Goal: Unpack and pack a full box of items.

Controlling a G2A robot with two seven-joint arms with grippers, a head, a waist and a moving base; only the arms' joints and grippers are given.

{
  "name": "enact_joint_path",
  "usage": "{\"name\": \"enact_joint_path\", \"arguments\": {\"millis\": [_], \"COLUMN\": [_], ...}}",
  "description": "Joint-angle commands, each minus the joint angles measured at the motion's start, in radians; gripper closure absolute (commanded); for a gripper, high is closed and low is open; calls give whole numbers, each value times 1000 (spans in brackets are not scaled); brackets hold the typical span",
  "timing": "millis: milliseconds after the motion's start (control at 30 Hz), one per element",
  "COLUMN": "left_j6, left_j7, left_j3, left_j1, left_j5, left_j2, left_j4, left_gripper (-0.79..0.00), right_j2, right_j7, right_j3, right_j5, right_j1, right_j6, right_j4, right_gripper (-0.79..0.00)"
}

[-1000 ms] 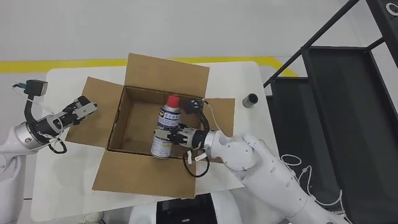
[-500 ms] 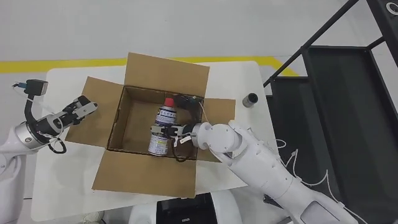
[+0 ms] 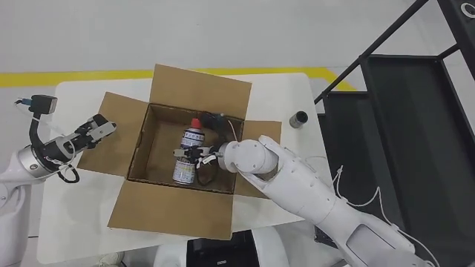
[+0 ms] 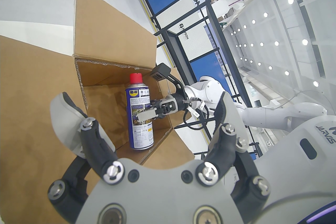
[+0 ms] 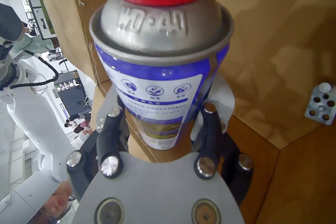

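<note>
Letting go of the spray can (image 3: 185,162) inside the box (image 3: 199,87), the right gripper (image 3: 197,156) has its fingers (image 4: 145,115) opening around the can's body, about midway up. The can lies on its side near the box's middle. Its long axis is near level, with the red cap towards the box's far side and the base towards the near side, though I can't tell whether it touches the floor. Over the box's opposite side flap, the left gripper (image 3: 102,128) hovers with fingers (image 4: 68,114) apart, holding nothing. On progress, the can and a small grey part with holes are the only items I can make out inside the box. A small dark cylinder (image 3: 298,119) stands outside it on the surface (image 3: 74,200), beyond the flap the right arm crosses. With the can headed in, I judge its placing is nearly done.
</note>
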Motion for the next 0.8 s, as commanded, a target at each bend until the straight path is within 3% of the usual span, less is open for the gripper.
{"name": "enact_joint_path", "arguments": {"millis": [0, 167, 267, 433, 767], "left_j6": [0, 0, 0, 0, 0], "left_j7": [0, 0, 0, 0, 0], "left_j3": [0, 0, 0, 0, 0], "left_j1": [0, 0, 0, 0, 0], "left_j5": [0, 0, 0, 0, 0], "left_j2": [0, 0, 0, 0, 0], "left_j4": [0, 0, 0, 0, 0], "left_gripper": [-785, -785, -785, -785, -785], "right_j2": [-2, -3, 5, 39, 118], "right_j7": [-5, -8, -40, -116, -369], "right_j3": [-2, 4, 28, 120, 486], "right_j5": [-5, -20, -41, -121, -273], "right_j1": [2, -2, -28, -140, -477], "right_j6": [-5, -6, -60, -225, -615], "right_j4": [-3, -20, -72, -230, -439], "right_gripper": [-785, -785, -785, -785, -785]}}
